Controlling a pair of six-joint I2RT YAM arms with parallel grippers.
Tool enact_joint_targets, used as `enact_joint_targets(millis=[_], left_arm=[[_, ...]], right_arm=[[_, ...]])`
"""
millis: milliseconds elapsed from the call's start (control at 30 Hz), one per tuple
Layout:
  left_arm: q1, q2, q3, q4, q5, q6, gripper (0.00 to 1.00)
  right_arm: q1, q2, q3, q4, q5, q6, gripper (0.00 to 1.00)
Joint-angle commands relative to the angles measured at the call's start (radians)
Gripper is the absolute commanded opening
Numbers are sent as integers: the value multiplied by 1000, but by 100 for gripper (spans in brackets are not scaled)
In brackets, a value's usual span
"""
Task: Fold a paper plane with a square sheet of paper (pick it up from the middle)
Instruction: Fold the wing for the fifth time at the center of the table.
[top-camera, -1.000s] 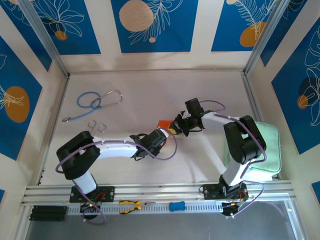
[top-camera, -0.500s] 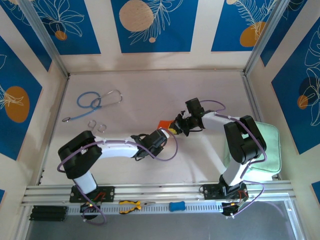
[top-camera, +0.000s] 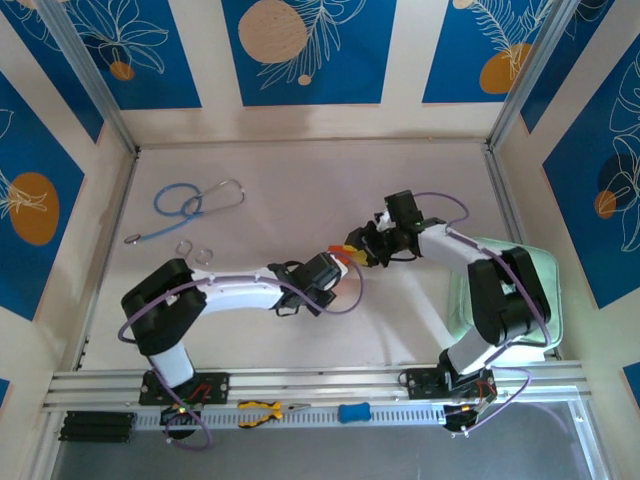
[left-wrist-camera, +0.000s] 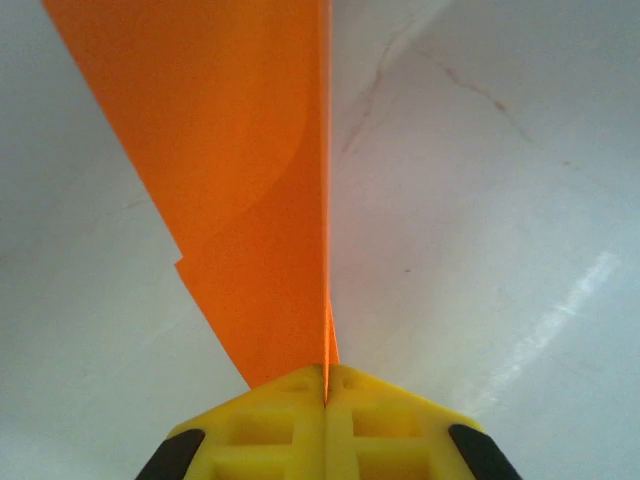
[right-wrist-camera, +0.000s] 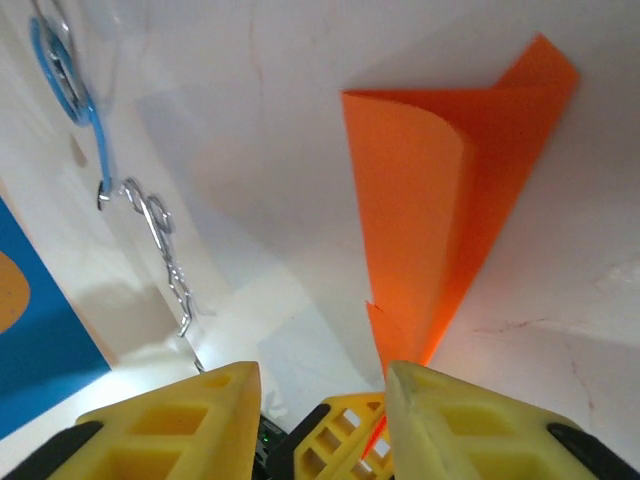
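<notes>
Looking down from above, the left claw (top-camera: 343, 260) was clamped on the orange paper (top-camera: 337, 252), of which just a small sliver showed right at its tips. The right claw (top-camera: 362, 250) sat just beside it, almost tip to tip. Compared with a second before, the right arm had swung. Its elbow now lay lower and further right, over the green pad (top-camera: 535, 300), and its wrist had drawn slightly up and to the right. The left wrist had crept a little to the right as well, and the orange patch showed smaller than before. The stethoscope (top-camera: 195, 203) and the two metal rings (top-camera: 196, 250), well apart to the left of the left claw, had not moved.

From the left wrist, the left claw (left-wrist-camera: 326, 385) had its yellow fingers (left-wrist-camera: 270, 425) pressed flat together with the paper's (left-wrist-camera: 250, 180) lower corner pinched between them. The sheet stood on edge, rising straight ahead of the tips and spreading to their left. A second layer showed through it as a darker curve.

From the right wrist, the right claw (right-wrist-camera: 320, 395) stood partly open, its fingers (right-wrist-camera: 180, 420) apart and gripping nothing. The paper (right-wrist-camera: 420, 200) rose ahead of the right-hand finger, curled over on itself in a loose fold. Its bottom corner ran down to the other claw's yellow tips, seen in the gap. The stethoscope (right-wrist-camera: 65, 85) lay far ahead to the left.
</notes>
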Motion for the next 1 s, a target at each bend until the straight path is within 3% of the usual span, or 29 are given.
enact_joint_targets(millis=[0,333,600,967], left_arm=[[-6,31,37,-65,84,-32,0],[0,92,100,-81,206,-36,0],[27,142,123,-70,343,-74,0],[91,168,68,57,518,-186,0]], right_arm=[[-34,-56,-41,-70,20,-17,42],[-111,-204,-167,-62,55,-3,41],[-82,-328,-290,-16,123,-19,27],[-45,-360,-382,117,3,-50,10]])
